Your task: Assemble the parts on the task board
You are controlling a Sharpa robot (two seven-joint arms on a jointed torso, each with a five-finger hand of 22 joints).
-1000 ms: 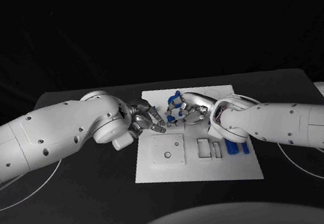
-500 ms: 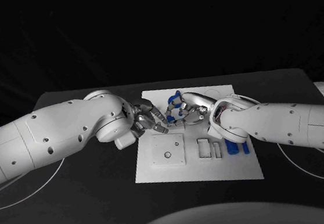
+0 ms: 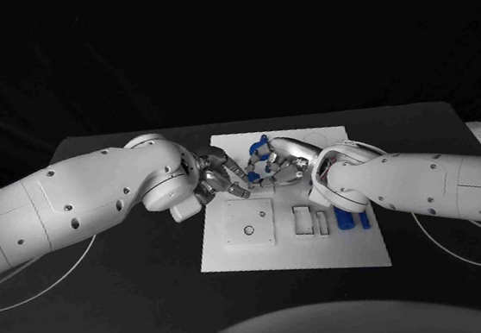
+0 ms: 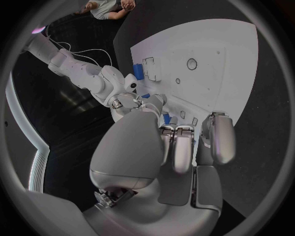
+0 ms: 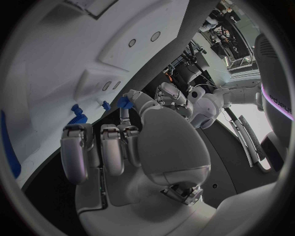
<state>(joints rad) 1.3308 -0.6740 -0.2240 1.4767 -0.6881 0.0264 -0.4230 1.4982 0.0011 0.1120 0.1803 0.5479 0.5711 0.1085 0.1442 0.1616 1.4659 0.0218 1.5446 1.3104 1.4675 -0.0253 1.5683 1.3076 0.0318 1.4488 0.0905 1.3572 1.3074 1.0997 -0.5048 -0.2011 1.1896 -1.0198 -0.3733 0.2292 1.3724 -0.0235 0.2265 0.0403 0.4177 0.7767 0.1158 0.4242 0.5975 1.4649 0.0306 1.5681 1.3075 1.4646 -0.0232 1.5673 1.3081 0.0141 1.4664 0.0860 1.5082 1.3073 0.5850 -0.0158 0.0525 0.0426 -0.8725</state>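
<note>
Black surface (image 3: 127, 309) carries the white task board (image 3: 332, 251). Both robot hands meet over its far end: the right robot hand pinches a small blue part, the left robot hand (image 3: 224, 178) close beside it. Other blue parts (image 3: 349, 219) lie loose, so assembly seems early.

White task board (image 3: 332, 251) lay on a black table (image 3: 126, 300), small blue parts (image 3: 349, 219) on it and another blue part (image 3: 261, 156) between the silver left hand (image 3: 224, 178) and silver right hand (image 3: 280, 164), both on white arms with white cables (image 3: 53, 283) trailing.
</note>
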